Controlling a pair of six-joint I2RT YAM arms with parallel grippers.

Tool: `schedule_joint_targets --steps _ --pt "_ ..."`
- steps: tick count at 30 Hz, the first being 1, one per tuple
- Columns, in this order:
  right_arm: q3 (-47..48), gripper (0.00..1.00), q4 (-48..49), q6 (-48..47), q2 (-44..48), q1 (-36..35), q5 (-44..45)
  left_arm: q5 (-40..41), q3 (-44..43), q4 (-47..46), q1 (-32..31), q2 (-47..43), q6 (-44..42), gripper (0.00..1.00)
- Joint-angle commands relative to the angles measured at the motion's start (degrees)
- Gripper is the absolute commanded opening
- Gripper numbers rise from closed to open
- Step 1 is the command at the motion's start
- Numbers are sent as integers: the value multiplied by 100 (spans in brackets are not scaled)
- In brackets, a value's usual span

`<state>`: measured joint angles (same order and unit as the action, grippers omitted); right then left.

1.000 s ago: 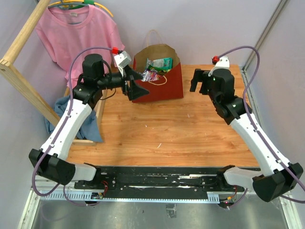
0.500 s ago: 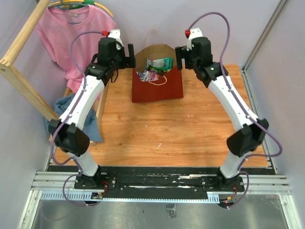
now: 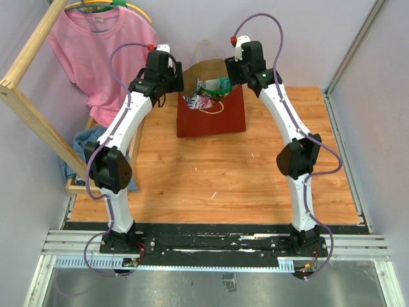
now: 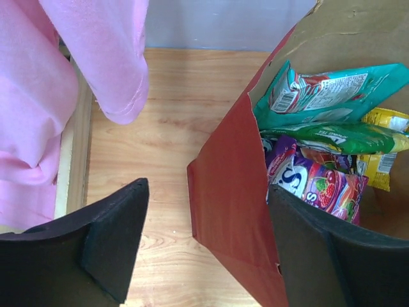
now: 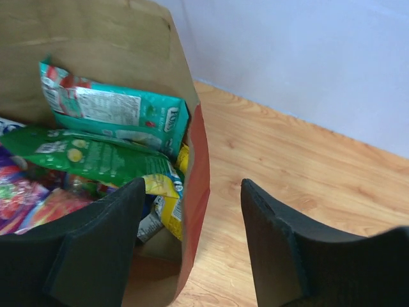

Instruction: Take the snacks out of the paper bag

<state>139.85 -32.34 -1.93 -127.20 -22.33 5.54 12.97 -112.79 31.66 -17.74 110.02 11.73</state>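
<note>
The dark red paper bag (image 3: 212,115) stands upright at the back of the table, mouth open, with several glossy snack packets (image 3: 208,93) inside. My left gripper (image 3: 176,82) is open over the bag's left wall (image 4: 230,192): one finger outside, one inside. A teal packet (image 4: 326,93), a green packet (image 4: 332,136) and a purple Fox's packet (image 4: 316,182) show there. My right gripper (image 3: 231,71) is open over the bag's right wall (image 5: 197,179), one finger on each side. The teal packet (image 5: 115,112), green packet (image 5: 89,157) and a yellow packet (image 5: 167,204) lie inside.
A pink T-shirt (image 3: 105,51) hangs on a wooden rack (image 3: 32,109) at the back left; its sleeve (image 4: 108,57) hangs near my left gripper. A blue cloth (image 3: 96,157) lies by the rack's foot. The purple back wall (image 3: 275,38) is close behind the bag.
Both arms have moved down and toward the back, to the bag's top edges. Each open gripper now straddles one side wall.
</note>
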Motion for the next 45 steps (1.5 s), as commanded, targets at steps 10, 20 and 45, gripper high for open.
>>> schedule_joint_targets --steps 10,20,45 --pt "446 26 129 290 -418 455 -602 -168 -465 -129 8 310 -157 47" --pt "-4 1 164 482 -215 449 -762 -455 -543 -152 10 489 -235 9" --pt "-3053 1 1276 -57 2416 -299 268 -435 1217 -1204 -115 -1313 45 1"
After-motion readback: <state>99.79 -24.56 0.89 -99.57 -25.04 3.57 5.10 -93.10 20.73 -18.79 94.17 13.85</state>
